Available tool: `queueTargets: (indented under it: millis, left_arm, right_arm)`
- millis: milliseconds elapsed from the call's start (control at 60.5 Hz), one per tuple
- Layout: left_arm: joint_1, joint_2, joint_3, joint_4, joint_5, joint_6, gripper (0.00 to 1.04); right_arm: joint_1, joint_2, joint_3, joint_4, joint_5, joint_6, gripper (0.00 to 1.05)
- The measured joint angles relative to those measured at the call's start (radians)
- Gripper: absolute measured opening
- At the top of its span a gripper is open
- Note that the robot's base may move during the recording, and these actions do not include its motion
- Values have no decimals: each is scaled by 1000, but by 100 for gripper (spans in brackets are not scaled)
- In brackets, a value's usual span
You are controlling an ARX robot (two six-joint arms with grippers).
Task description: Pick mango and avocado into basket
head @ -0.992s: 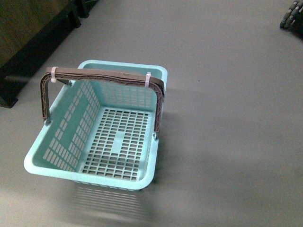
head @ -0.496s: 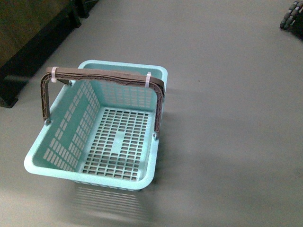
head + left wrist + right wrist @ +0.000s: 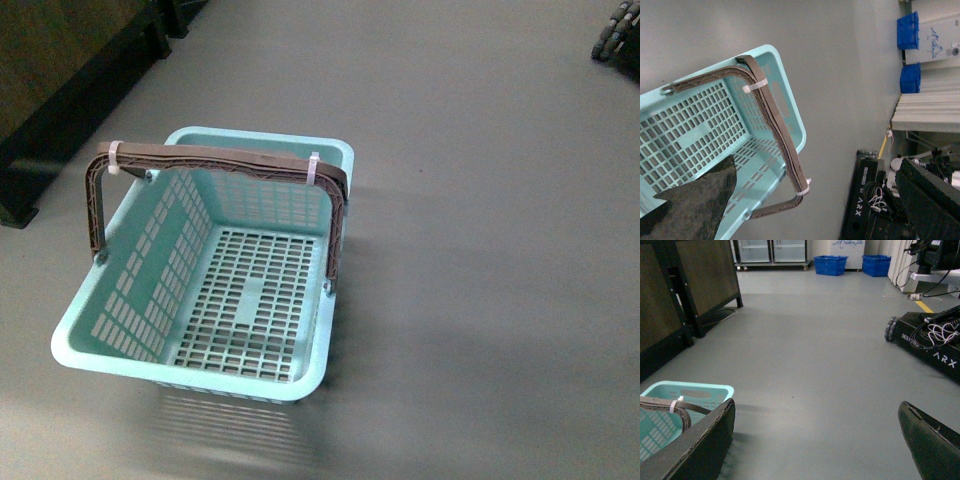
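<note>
A light teal slotted basket [image 3: 150, 270] stands on the grey floor with nothing in it, its brown handles [image 3: 220, 157] raised and bound with white zip ties. The mango and the avocado are out of view in every frame. Neither arm shows in the front view. My left gripper [image 3: 817, 165] is open above the basket [image 3: 785, 107], one finger over the slotted wall and the other off to the side over the floor. My right gripper [image 3: 816, 404] is open over bare floor, with a corner of the basket [image 3: 687, 389] beside one finger. Nothing lies between either pair of fingers.
A dark wooden cabinet [image 3: 50, 60] runs along the far left. A black ARX robot base [image 3: 935, 347] with cables and wheels sits on the right. Blue crates [image 3: 830, 264] and glass-door fridges [image 3: 770, 250] stand at the far wall.
</note>
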Motion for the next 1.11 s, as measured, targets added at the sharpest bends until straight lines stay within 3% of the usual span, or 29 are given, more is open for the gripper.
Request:
queueTargets:
  millis: [116, 430, 1058, 1108]
  left_arm:
    - [-74, 281, 135, 52, -65, -113, 96]
    - [-212, 662, 426, 39, -97, -184, 96]
    - [-238, 960, 729, -19, -155, -214, 96]
    - [-238, 972, 756, -49, -172, -213, 87]
  right_arm:
    - [0, 0, 0, 0, 0, 0, 96]
    - [0, 0, 0, 0, 0, 0, 96]
    - [0, 0, 0, 0, 0, 0, 96]
    - [0, 0, 0, 0, 0, 0, 96]
